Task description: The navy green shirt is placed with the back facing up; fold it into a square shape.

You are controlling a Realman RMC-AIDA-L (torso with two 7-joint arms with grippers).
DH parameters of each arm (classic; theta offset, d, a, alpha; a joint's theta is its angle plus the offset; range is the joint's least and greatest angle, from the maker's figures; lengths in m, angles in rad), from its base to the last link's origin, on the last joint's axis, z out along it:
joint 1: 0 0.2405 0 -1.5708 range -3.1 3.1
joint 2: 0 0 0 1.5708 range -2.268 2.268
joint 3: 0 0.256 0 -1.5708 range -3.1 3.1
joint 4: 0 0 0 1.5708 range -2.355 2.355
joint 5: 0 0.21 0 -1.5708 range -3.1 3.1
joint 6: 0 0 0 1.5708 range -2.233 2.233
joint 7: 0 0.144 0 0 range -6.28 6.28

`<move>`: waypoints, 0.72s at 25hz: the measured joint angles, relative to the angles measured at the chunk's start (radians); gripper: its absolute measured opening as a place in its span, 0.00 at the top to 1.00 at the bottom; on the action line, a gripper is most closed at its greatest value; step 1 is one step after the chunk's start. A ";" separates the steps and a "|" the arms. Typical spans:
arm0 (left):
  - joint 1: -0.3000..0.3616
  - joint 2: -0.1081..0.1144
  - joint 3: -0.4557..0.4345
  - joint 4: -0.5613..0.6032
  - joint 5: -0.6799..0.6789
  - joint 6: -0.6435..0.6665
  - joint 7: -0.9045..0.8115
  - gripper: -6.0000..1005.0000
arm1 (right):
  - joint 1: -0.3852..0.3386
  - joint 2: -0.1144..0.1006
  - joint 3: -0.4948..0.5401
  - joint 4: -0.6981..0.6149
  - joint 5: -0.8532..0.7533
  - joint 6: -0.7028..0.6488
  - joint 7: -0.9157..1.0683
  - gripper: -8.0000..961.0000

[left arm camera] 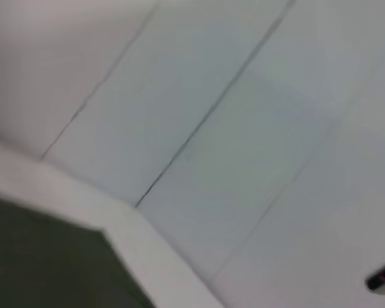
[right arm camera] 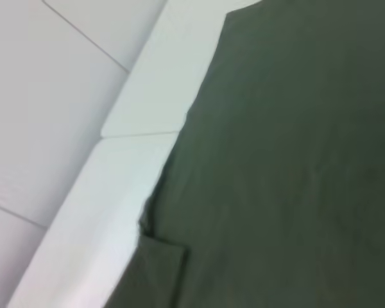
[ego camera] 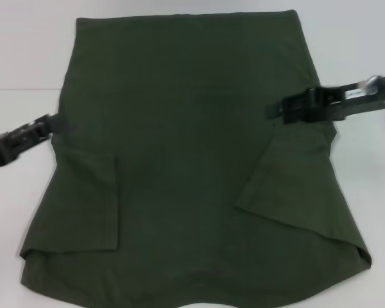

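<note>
Left gripper (ego camera: 51, 122): at the shirt's left edge, about mid-height; cannot tell its jaw state. Right gripper (ego camera: 276, 110): over the shirt's right edge, reaching inward; jaw state likewise unclear. Shirt (ego camera: 192, 128) lies flat on the white table (ego camera: 25, 51), plain side up, both sleeves folded inward over the body.

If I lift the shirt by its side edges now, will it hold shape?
Probably not: the navy green shirt looks soft, its folded-in sleeves lying limp. The middle would likely sag. It seems light, so the left tool and right tool should manage.
</note>
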 joint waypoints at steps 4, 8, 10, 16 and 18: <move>0.001 0.044 -0.053 0.075 0.190 0.066 -0.332 0.21 | -0.019 -0.039 0.000 -0.041 -0.049 -0.041 0.006 0.40; -0.012 0.078 -0.136 0.143 0.450 0.182 -0.513 0.21 | -0.027 -0.046 0.018 -0.074 -0.105 -0.037 0.009 0.40; -0.015 0.083 -0.167 0.157 0.537 0.211 -0.532 0.21 | -0.026 -0.048 0.033 -0.084 -0.122 -0.033 0.011 0.40; -0.013 0.073 -0.171 0.165 0.696 0.169 -0.572 0.21 | -0.025 -0.047 0.036 -0.087 -0.130 -0.029 0.007 0.40; -0.011 0.070 -0.165 0.160 0.704 0.147 -0.580 0.21 | -0.026 -0.047 0.037 -0.088 -0.130 -0.029 0.007 0.40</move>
